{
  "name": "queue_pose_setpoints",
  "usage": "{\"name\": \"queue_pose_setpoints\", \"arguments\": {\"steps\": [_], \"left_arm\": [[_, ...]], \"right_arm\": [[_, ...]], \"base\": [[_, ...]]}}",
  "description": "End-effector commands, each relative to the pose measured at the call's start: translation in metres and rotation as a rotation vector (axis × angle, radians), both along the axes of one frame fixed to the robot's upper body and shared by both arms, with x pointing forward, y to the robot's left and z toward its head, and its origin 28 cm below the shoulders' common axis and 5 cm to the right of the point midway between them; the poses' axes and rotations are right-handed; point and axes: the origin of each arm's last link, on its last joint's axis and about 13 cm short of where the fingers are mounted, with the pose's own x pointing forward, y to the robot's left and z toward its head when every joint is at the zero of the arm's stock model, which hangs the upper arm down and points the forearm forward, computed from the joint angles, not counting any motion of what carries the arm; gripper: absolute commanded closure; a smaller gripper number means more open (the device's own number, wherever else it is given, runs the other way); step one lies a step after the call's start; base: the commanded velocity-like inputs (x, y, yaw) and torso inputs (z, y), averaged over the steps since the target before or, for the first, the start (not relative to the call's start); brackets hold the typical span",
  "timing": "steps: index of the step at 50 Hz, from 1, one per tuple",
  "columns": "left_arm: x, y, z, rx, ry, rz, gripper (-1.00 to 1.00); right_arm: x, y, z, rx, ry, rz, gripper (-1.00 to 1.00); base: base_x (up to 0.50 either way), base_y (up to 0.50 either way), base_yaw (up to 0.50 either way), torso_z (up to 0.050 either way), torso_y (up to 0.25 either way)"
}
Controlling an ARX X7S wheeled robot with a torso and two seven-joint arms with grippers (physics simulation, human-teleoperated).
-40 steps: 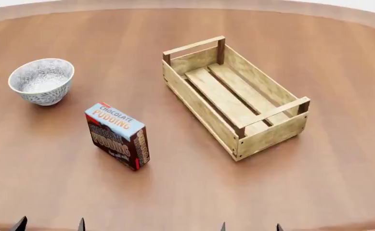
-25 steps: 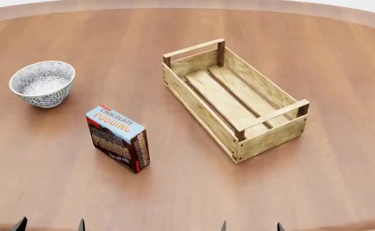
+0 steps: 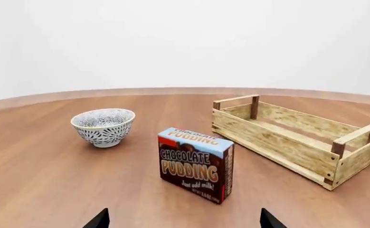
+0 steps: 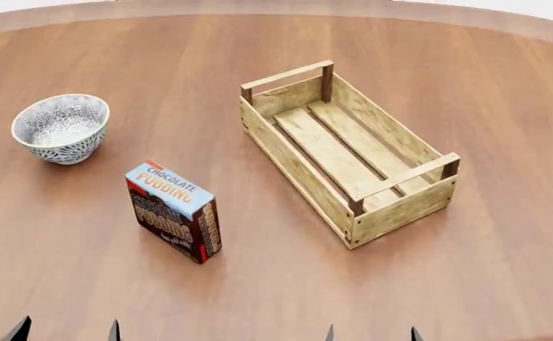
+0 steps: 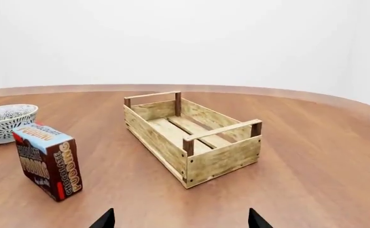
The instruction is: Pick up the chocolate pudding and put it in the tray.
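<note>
Wood table (image 4: 503,277) — one chocolate pudding (image 4: 174,211), one tray (image 4: 347,153), one bowl (image 4: 60,128).

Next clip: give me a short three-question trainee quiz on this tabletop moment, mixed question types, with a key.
1. True or false: the chocolate pudding already lies inside the tray.
2. Multiple choice: in the head view, what sits left of the pudding carton and farther from the robot? A) patterned bowl B) mug C) plate
3. Fill in: the left gripper and right gripper fingertips show at the picture's near edge, touching ____.

Key: 1 false, it stands upright on the wooden table, apart from the crate. 2 A. 3 nothing.
</note>
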Motion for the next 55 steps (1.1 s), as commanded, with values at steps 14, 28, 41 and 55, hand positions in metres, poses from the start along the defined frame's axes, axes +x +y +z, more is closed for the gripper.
{"name": "queue_pose_setpoints", "arguments": {"steps": [14, 28, 41, 55], "left_arm": [[-0.0009, -0.0002, 0.0015, 0.000, -0.006, -0.008, -1.00], [-0.0014, -0.0008, 0.0016, -0.008, -0.002, -0.014, -1.00], [-0.0019, -0.0007, 0.0022, -0.008, -0.006, -0.014, -1.00], [-0.0027, -0.0014, 0.0025, -0.006, -0.008, -0.016, -1.00]], "right_arm": [[-0.0001, 0.0016, 0.0000, -0.012, -0.007, 0.004, -1.00], [0.0002, 0.0008, -0.0009, -0.010, -0.003, 0.006, -1.00], [-0.0001, 0.0005, -0.0007, -0.005, -0.006, 0.003, -1.00], [0.0003, 0.0018, -0.0011, -0.007, -0.004, 0.005, -1.00]], "base": [[0.24, 0.07, 0.00, 0.000, 0.000], [0.26, 0.08, 0.00, 0.000, 0.000], [0.28, 0.09, 0.00, 0.000, 0.000], [0.30, 0.01, 0.00, 0.000, 0.000]]}}
